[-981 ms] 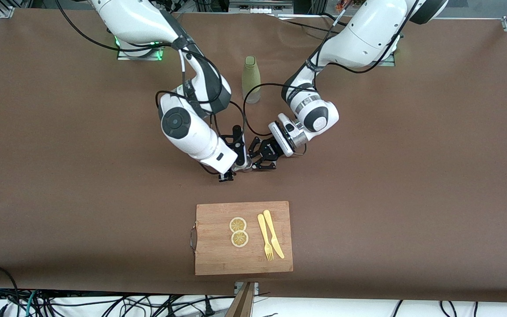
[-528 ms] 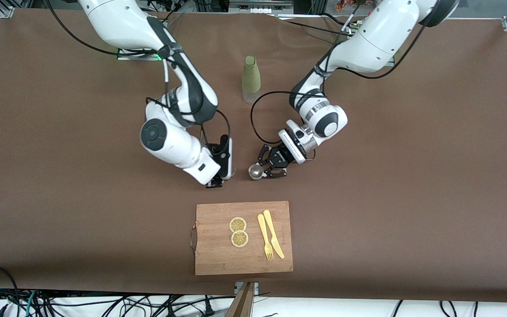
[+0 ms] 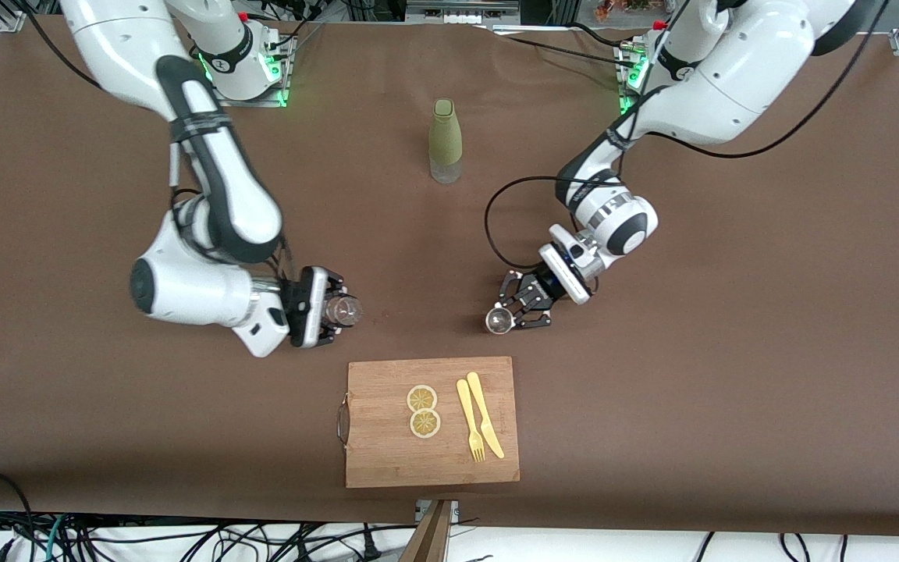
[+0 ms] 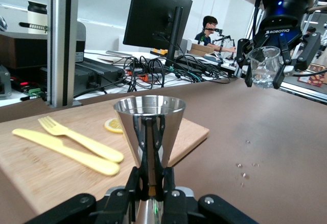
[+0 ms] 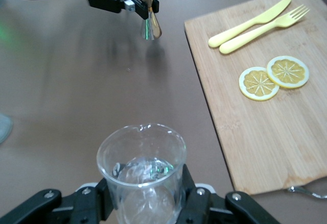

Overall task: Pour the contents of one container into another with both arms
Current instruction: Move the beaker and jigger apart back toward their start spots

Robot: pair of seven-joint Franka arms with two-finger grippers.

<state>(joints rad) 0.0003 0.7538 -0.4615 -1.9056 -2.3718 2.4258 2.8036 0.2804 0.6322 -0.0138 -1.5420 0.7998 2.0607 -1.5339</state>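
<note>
Even, bright overhead light falls on the brown matte desk (image 3: pixel 730 351), which shows no glare. Soft, short shadows lie beneath the white jointed arms and beside the rectangular bamboo cutting board (image 3: pixel 432 421). Green indicator lights glow at both arm bases. In the left wrist view the polished steel conical jigger (image 4: pixel 149 127) carries bright reflections, and the office background is slightly soft. The clear glass beaker (image 5: pixel 141 175) catches small highlights.
</note>
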